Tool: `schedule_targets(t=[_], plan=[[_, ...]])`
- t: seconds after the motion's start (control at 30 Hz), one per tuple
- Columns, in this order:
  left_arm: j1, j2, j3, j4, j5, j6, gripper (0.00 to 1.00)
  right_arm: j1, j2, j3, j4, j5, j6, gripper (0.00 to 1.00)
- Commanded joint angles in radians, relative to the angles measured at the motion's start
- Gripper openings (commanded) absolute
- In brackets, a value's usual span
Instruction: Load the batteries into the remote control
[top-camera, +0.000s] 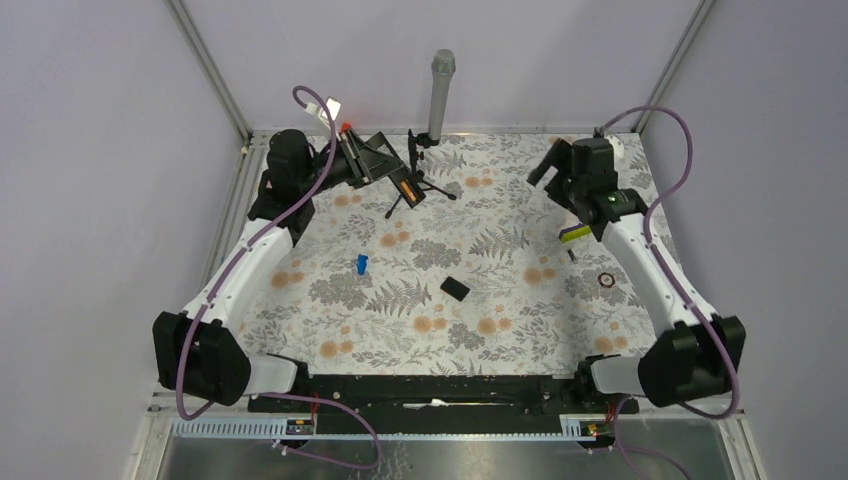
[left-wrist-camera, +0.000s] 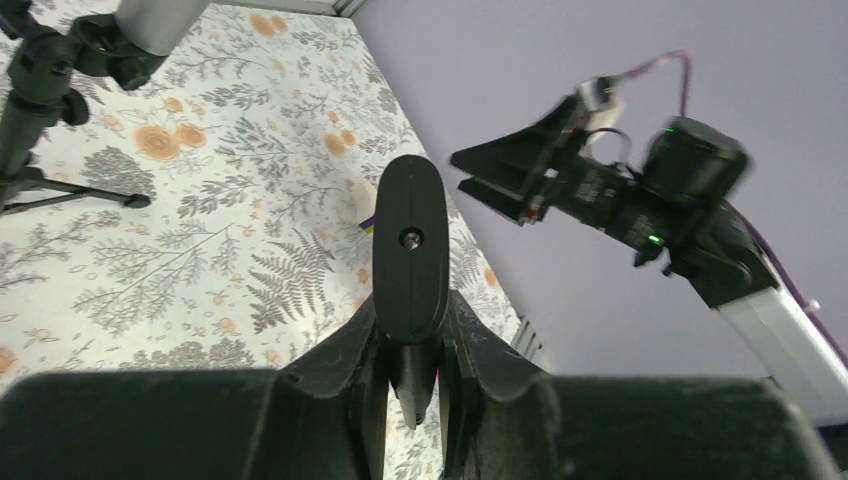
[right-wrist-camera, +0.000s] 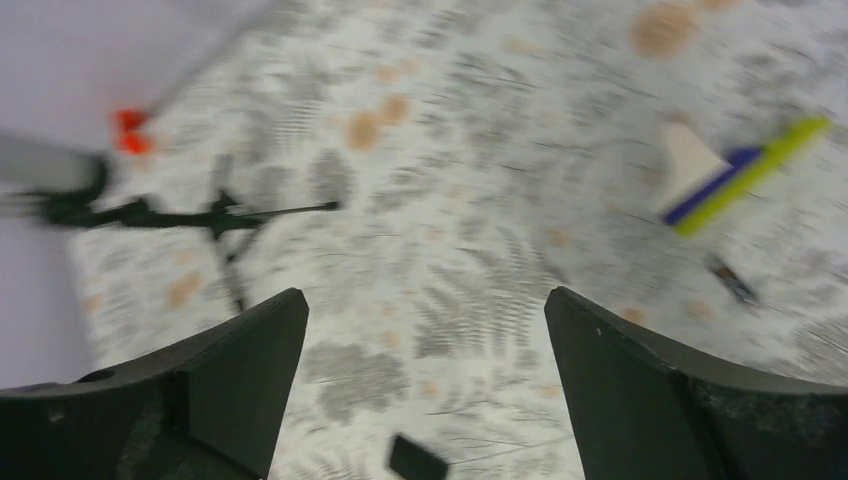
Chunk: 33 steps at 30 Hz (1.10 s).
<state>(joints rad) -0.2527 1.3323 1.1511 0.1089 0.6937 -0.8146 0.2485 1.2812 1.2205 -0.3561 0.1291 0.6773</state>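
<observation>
1. Left gripper (left-wrist-camera: 413, 335) clamped tight on remote control (left-wrist-camera: 410, 245), held aloft at the far left, near tripod (left-wrist-camera: 38, 85).
2. Orange patch on the remote, probably the batteries (top-camera: 406, 188); too small to confirm.
3. Right gripper (right-wrist-camera: 425, 350) spread wide, empty, above table (top-camera: 480, 330).

Black remote control (left-wrist-camera: 410, 235) aloft in left claw (left-wrist-camera: 412, 310); orange batteries (top-camera: 405, 188) inside

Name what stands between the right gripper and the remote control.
Top view: a microphone on its tripod stands between right gripper and remote control.

No text, label, brand, number or sign can be read on anything in these views.
</observation>
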Motion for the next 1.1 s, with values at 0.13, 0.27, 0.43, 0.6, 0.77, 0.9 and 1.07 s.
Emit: schedule_targets(t=[0.13, 0.27, 0.43, 0.6, 0.77, 0.9, 1.07], plan=[[0.03, -0.072, 0.009, -0.007, -0.003, 0.092, 0.0, -0.139, 0.18, -0.172, 0.0, 0.094, -0.186, 1.0], [0.044, -0.07, -0.001, 0.006, 0.013, 0.076, 0.0, -0.149, 0.249, -0.191, 0.035, 0.093, -0.288, 0.99], [0.063, -0.078, -0.005, -0.004, 0.021, 0.083, 0.0, -0.156, 0.358, -0.172, -0.013, 0.085, -0.449, 0.99], [0.077, -0.073, 0.009, -0.02, 0.03, 0.087, 0.0, -0.161, 0.455, -0.103, -0.05, 0.126, -0.523, 0.96], [0.089, -0.057, 0.04, -0.038, 0.037, 0.091, 0.0, -0.167, 0.51, -0.069, -0.072, 0.089, -0.574, 0.92], [0.096, -0.055, 0.047, -0.04, 0.042, 0.088, 0.0, -0.181, 0.554, -0.041, -0.143, -0.009, -0.594, 0.85], [0.101, -0.048, 0.047, -0.041, 0.053, 0.079, 0.0, -0.196, 0.568, -0.04, -0.195, -0.049, -0.588, 0.83]])
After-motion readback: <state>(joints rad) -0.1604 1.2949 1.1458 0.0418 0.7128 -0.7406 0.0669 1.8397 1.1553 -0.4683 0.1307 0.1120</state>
